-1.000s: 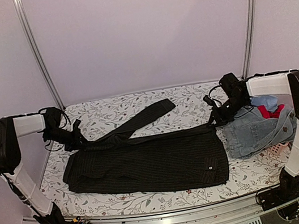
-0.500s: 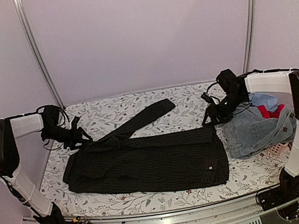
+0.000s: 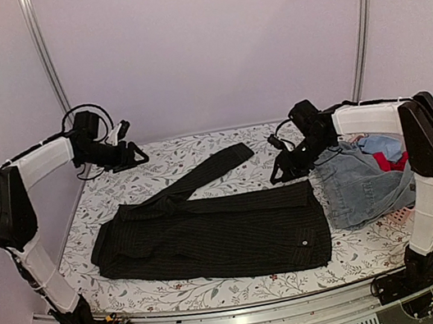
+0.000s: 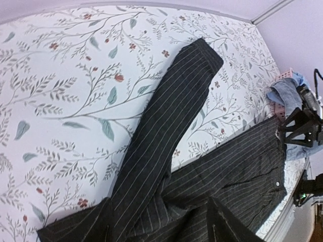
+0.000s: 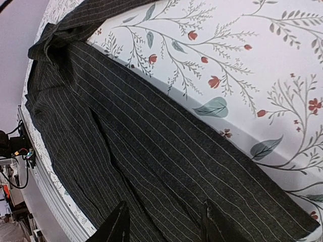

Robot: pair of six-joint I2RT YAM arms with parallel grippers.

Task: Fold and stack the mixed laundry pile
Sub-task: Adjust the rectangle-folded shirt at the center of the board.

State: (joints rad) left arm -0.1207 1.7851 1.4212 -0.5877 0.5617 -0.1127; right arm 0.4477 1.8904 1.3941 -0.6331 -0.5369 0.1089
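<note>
Floral-print tabletop (image 3: 198, 150) bears a pinstriped black shirt (image 3: 212, 237) (sleeve outstretched); left gripper (image 3: 138, 153) and right gripper (image 3: 276, 176) gape empty.

A pale lilac wall (image 3: 206, 47) is closing in the back and sides; a left pole (image 3: 56, 81) and a right pole (image 3: 360, 21), both metal, are rising against it and leaning slightly outward; a table (image 3: 158, 162) is standing below, wearing white cloth printed with leafy sprigs and small red flowers; an aluminium rail (image 3: 250, 310) is running along its near edge; soft, even light is falling.
</note>
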